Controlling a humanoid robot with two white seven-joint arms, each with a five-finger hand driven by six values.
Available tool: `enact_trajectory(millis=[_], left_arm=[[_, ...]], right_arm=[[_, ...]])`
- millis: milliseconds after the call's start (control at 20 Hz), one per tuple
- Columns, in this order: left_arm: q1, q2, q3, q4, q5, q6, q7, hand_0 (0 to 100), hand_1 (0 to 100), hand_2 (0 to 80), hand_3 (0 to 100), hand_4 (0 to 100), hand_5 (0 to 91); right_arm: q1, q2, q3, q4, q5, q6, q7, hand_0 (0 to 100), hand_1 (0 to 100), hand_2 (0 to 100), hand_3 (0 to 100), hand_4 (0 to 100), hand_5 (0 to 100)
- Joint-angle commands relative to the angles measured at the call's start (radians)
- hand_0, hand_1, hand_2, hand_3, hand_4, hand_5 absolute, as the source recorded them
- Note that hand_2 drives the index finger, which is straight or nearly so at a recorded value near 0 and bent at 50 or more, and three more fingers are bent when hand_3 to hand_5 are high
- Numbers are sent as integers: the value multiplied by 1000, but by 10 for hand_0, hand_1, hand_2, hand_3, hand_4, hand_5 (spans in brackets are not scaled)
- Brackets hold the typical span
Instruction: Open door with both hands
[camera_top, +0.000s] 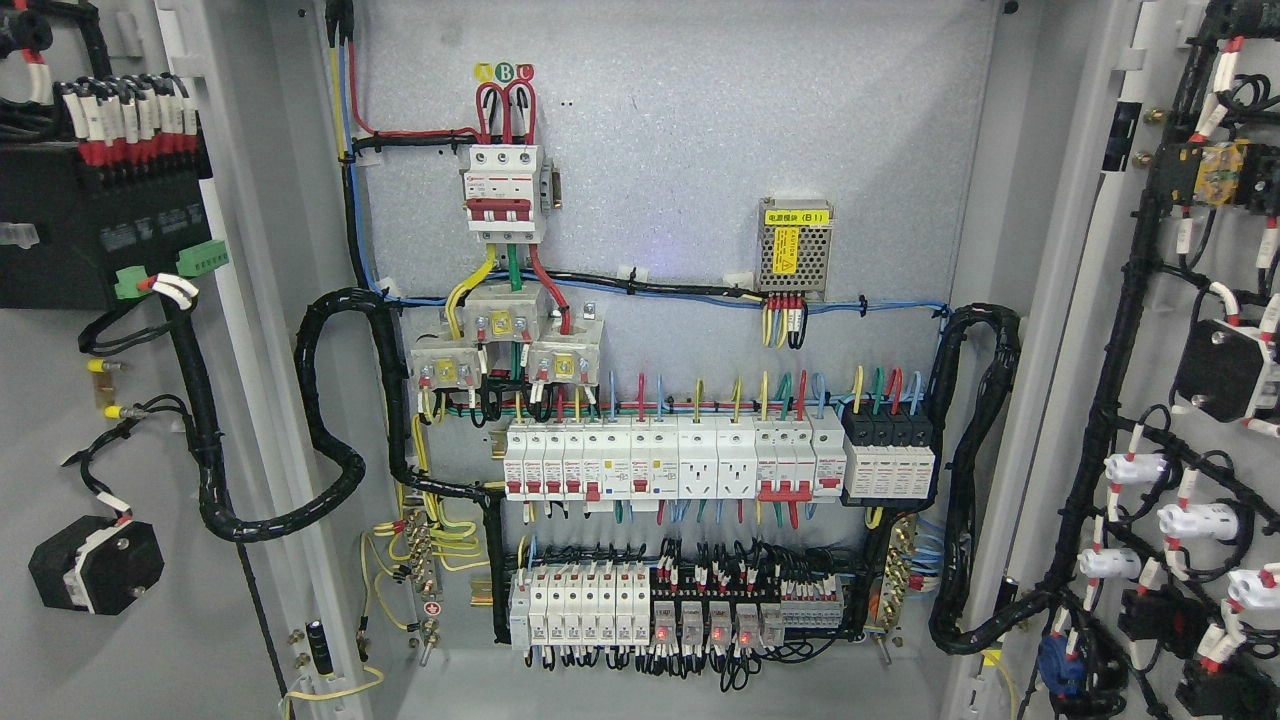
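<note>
Both cabinet doors stand swung wide. The left door (120, 420) shows its grey inner face with a black terminal block, green connectors and a black cable loom. The right door (1080, 330) shows its inner side with black wiring looms, white lamp bases and black switch bodies. Between them the cabinet's back panel (680, 160) is fully exposed. Neither of my hands nor any arm appears in the head view.
On the panel sit a red-and-white main breaker (503, 190), a small meshed power supply (795, 250), a row of white breakers (670, 460) and a lower row of relays with red lights (680, 610). Thick black cable bundles loop from the panel to each door.
</note>
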Motion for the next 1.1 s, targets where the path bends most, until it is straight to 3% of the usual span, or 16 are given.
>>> enact_trajectory(millis=[0, 351, 551, 1053], left_arm=[[-52, 109, 96, 142, 72, 17, -12, 295, 0, 28, 27, 37, 0], [-92, 156, 96, 228, 131, 83, -13, 296, 0, 28, 27, 37, 0], [-123, 201, 98, 275, 134, 86, -20, 296, 0, 28, 28, 36, 0], [-192, 262, 89, 370, 159, 138, -52, 296, 0, 27, 27, 36, 0]], right_arm=[[-5, -8, -29, 52, -1, -1, 0, 218, 0, 0, 0, 0, 0], [-16, -17, -33, 77, -3, -1, 2, 218, 0, 0, 0, 0, 0], [-17, -17, -39, 78, -8, -1, 60, 218, 0, 0, 0, 0, 0], [-19, -18, -44, 78, -69, 1, 63, 218, 0, 0, 0, 0, 0]])
